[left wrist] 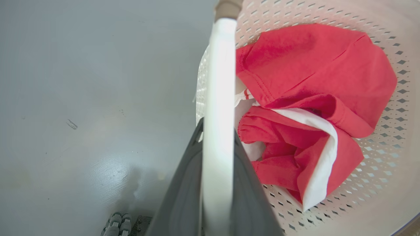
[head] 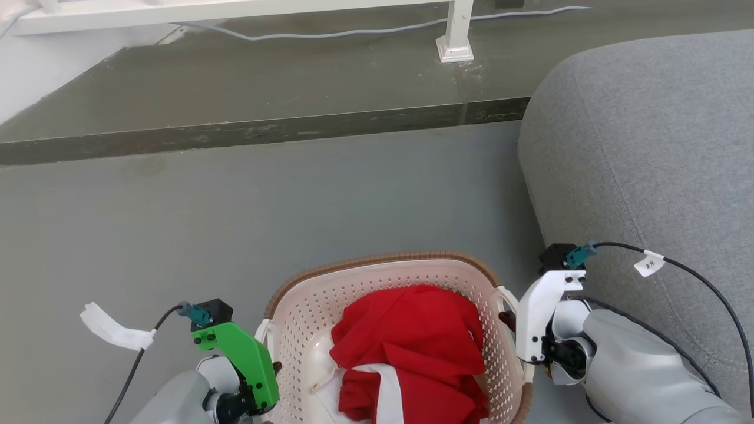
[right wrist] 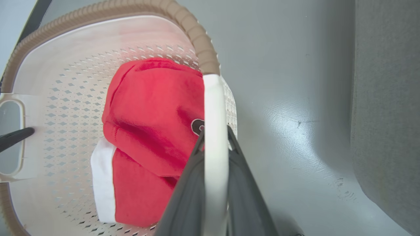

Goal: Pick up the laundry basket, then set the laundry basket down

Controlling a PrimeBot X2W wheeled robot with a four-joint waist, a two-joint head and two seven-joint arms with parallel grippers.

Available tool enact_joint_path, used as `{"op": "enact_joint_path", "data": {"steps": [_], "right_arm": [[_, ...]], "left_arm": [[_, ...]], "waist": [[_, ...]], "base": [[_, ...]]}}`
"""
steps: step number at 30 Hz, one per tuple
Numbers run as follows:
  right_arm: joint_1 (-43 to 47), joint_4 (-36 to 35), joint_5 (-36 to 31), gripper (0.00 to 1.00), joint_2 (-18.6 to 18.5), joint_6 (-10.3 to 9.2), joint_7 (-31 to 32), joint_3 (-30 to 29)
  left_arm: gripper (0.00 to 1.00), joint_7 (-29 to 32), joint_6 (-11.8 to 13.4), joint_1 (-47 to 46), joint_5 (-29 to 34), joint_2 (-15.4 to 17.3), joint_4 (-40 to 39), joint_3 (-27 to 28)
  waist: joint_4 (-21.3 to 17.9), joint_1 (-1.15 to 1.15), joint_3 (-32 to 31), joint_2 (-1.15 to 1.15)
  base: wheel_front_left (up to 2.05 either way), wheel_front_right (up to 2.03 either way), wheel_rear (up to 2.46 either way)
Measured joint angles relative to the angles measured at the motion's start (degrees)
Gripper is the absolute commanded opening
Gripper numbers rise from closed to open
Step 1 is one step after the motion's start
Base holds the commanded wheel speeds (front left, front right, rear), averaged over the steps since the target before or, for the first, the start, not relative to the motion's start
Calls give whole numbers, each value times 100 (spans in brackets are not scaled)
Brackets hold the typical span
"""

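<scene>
A: How do we have the left gripper (left wrist: 218, 131)?

B: We have it closed down on the white left handle (left wrist: 218, 82) of the laundry basket (head: 377, 262), with one dark finger on each side of the bar.

A: And the right gripper (right wrist: 215, 132)?

B: The same. Its fingers are clamped on the right handle (right wrist: 215, 108), just below where the brown woven rim ends.

A: So where does the basket sit for us?

B: It sits between our two grippers, low and in the middle of the head view, with its far rim pointing away from us. We cannot tell whether its base touches the floor (head: 177, 224).

A: What is inside?

B: There is a crumpled red garment (head: 412, 335) with a white cloth (head: 383, 388) folded into it, and both lie on the perforated bottom.

A: And around us?

B: A grey sofa (head: 648, 147) is close on our right, just beyond the right arm. A dark step (head: 265, 129) crosses the floor well ahead of the basket.
</scene>
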Motion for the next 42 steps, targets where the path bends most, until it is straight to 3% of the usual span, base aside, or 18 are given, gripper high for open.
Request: {"op": "enact_joint_path", "data": {"steps": [25, 42], "right_arm": [[-29, -41, 190, 0, -54, 0, 23, 214], [-423, -260, 194, 0, -186, 0, -474, 244]], "left_arm": [[0, 10, 0, -3, -88, 49, -36, -138], [0, -447, 0, -449, -67, 154, -212, -203]], "waist": [[-15, 0, 112, 0], [-28, 0, 906, 0]], "base": [[0, 0, 0], [0, 0, 0]]}}
